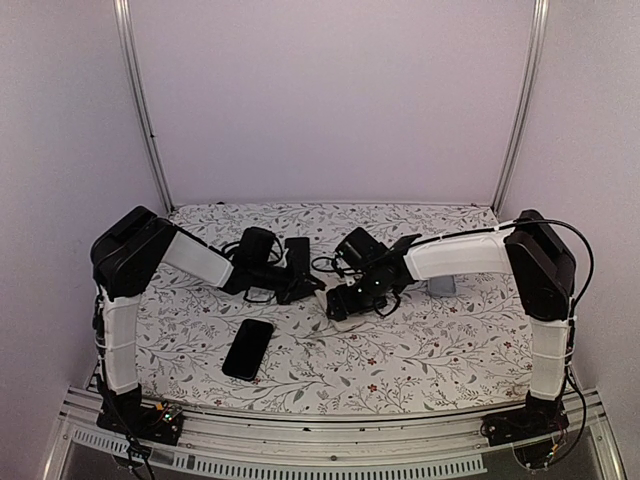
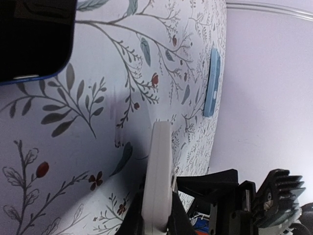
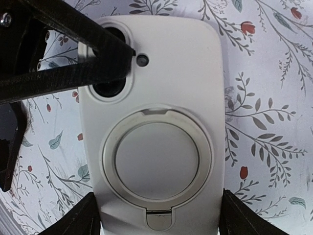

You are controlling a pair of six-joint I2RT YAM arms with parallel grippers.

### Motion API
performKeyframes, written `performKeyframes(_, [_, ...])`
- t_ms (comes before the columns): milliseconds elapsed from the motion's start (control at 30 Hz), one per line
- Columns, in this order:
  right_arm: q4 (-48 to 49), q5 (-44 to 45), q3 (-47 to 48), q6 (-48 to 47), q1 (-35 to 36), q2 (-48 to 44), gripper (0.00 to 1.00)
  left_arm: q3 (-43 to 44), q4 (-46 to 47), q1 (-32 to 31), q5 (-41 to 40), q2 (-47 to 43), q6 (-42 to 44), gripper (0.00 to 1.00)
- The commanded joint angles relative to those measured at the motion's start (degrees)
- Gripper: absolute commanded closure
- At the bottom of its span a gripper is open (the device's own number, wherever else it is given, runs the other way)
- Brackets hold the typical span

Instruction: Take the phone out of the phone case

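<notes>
The white phone case [image 3: 156, 147] with a round ring on its back is held above the table in my left gripper; it is a small white patch in the top view [image 1: 337, 310]. My right gripper [image 3: 159, 218] is open across its lower sides. My left gripper [image 2: 157, 208] is shut on its edge [image 2: 160, 166] near the camera cut-out, with one finger [image 3: 73, 54] showing there. A black phone [image 1: 248, 348] lies flat on the table, front left, apart from the case. It also shows in the left wrist view [image 2: 34, 39] with a blue rim.
A light blue flat object [image 1: 441, 286] lies behind my right arm; it also shows in the left wrist view [image 2: 212, 83] near the cloth's far edge. The floral tablecloth [image 1: 430, 340] covers the table. Aluminium posts [image 1: 140, 110] and white walls enclose it.
</notes>
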Motion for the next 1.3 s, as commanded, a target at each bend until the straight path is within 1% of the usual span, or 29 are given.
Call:
performKeyframes(0, [-4.85, 10.27, 4.38, -3.42, 4.40, 0.29, 0.19, 0.39, -2.25, -1.01, -1.69, -2.54, 0.60, 1.00])
performKeyframes(200, [-11.11, 20.27, 8.03, -3.23, 7.83, 2.43, 0.12, 1.10, -3.58, -1.07, -3.23, -5.12, -0.01, 1.00])
performKeyframes(367, [-11.63, 20.52, 7.97, -2.60, 8.40, 3.35, 0.10, 1.14, -3.51, -1.16, -3.27, -6.30, -0.62, 1.00])
performKeyframes(467, [-11.84, 21.07, 8.46, -2.33, 8.55, 3.55, 0.12, 0.95, -3.41, -1.18, -3.27, -7.03, -0.99, 1.00])
performKeyframes(967, [-14.86, 28.47, 14.46, -3.66, 10.49, 9.10, 0.33, 0.62, -2.41, -1.60, -2.48, -9.27, -1.89, 1.00])
performKeyframes(1100, [-15.02, 30.05, 15.30, -4.27, 10.51, 9.47, 0.44, 0.74, -2.70, -1.62, -2.34, -9.70, -1.63, 1.00])
performKeyframes(1167, [-15.14, 30.70, 15.44, -4.41, 10.52, 9.57, 0.51, 0.56, -2.70, -1.69, -2.29, -9.91, -1.70, 1.00])
performKeyframes(1267, [-15.34, 31.76, 15.74, -4.82, 10.51, 9.74, 0.62, 0.09, -2.45, -1.80, -2.42, -10.39, -1.75, 0.94])
